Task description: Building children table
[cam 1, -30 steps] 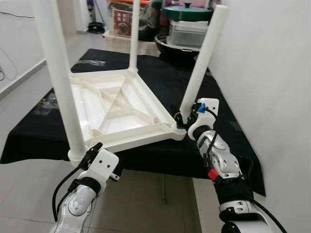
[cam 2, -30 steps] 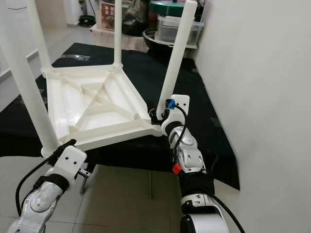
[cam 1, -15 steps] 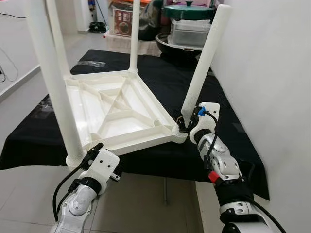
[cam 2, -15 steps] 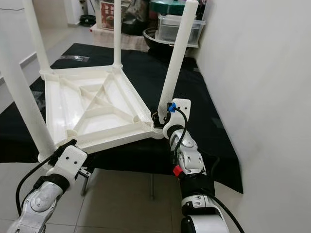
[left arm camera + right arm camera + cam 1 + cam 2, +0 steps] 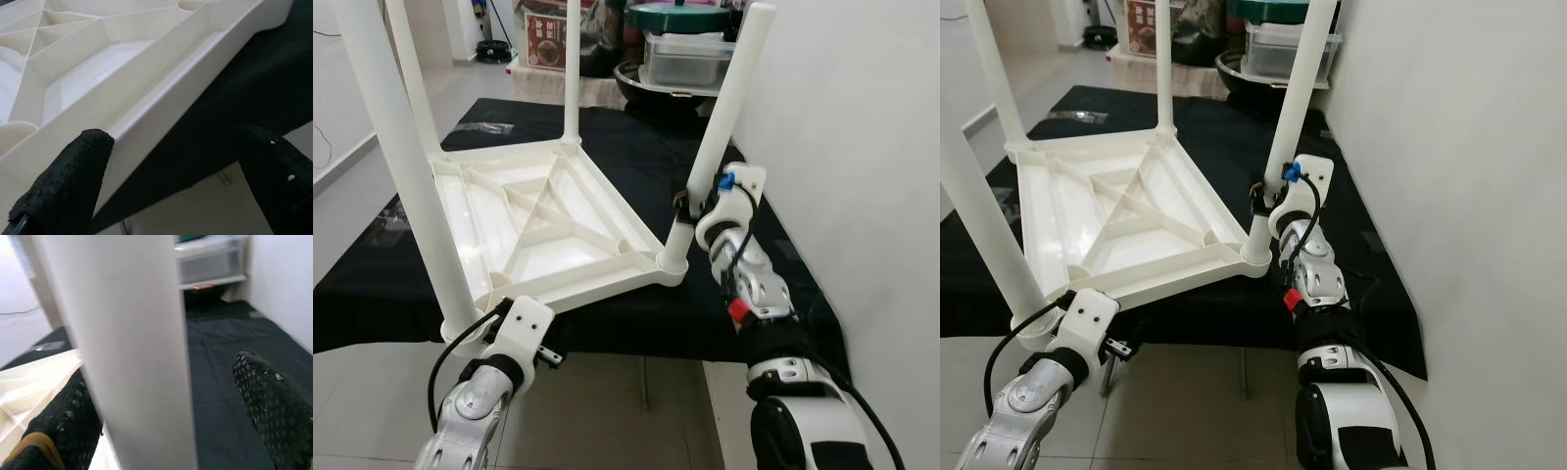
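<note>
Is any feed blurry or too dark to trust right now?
Eye views: sharp, evenly lit. Right wrist view: table leg close up and soft, fingers blurred. Left wrist view: fingertips out of focus, tabletop frame bright but readable.

Bright, even daylight with soft shadows; both eye views are sharp, while the wrist views blur on the near fingers (image 5: 274, 401).

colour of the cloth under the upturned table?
Black cloth, clearest in the left eye view.
</note>
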`<state>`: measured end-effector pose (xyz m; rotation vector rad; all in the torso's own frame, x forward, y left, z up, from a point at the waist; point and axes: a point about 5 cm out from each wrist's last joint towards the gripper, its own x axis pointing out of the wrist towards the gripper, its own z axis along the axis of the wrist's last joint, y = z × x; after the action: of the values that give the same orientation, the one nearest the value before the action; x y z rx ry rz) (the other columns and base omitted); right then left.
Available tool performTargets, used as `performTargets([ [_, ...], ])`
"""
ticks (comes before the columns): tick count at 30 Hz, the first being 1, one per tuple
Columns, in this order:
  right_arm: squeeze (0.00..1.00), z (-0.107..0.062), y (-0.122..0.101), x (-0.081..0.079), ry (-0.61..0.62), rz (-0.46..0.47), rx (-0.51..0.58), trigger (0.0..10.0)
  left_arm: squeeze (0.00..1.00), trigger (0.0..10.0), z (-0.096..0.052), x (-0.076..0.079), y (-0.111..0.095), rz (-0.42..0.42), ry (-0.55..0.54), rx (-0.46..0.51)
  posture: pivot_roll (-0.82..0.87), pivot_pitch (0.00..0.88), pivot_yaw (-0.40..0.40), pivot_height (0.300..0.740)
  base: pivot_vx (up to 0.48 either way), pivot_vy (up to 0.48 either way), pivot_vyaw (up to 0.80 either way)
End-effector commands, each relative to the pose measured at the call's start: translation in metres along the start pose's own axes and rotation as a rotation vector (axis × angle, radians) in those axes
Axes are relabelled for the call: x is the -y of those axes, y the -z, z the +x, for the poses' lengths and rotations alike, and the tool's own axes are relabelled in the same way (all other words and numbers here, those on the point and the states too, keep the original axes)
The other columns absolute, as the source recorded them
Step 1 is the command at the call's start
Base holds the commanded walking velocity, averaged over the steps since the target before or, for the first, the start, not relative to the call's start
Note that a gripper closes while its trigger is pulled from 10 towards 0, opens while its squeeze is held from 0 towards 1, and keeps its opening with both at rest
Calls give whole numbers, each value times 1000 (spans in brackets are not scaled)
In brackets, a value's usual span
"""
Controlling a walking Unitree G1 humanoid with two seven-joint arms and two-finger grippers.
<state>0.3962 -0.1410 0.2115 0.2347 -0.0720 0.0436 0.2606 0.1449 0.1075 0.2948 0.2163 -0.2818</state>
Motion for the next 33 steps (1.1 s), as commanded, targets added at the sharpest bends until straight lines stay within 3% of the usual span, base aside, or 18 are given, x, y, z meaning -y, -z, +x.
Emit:
performTargets([
  [1,0,1,-2,3,15,18,3,10000,0,10000,2,2,9,-22,10,-49,104,41,-142,740,0,0,0],
  [7,0,11,-19,-3,15,24,36,10000,0,10000,12,-19,15,-11,-68,-111,97,68,-145,740,0,0,0],
  [12,0,15,-25,-3,22,19,50,10000,0,10000,12,-19,21,-46,-31,-143,94,77,-148,740,0,0,0],
  [15,0,18,-28,-6,14,16,52,10000,0,10000,13,-13,14,-16,29,-105,89,85,-146,740,0,0,0],
  [18,0,20,-27,-9,10,19,45,10000,0,10000,17,-5,-16,91,38,36,94,87,-148,740,0,0,0],
  [24,0,21,-24,-11,7,22,32,10000,0,10000,17,9,-38,95,94,134,93,86,-147,740,0,0,0],
  [28,0,22,-22,-12,5,18,30,10000,0,10000,17,14,-40,85,111,136,94,85,-147,740,0,0,0],
  [33,0,23,-24,-13,2,17,33,10000,0,10000,14,34,-18,2,246,59,96,79,-145,740,0,0,0],
])
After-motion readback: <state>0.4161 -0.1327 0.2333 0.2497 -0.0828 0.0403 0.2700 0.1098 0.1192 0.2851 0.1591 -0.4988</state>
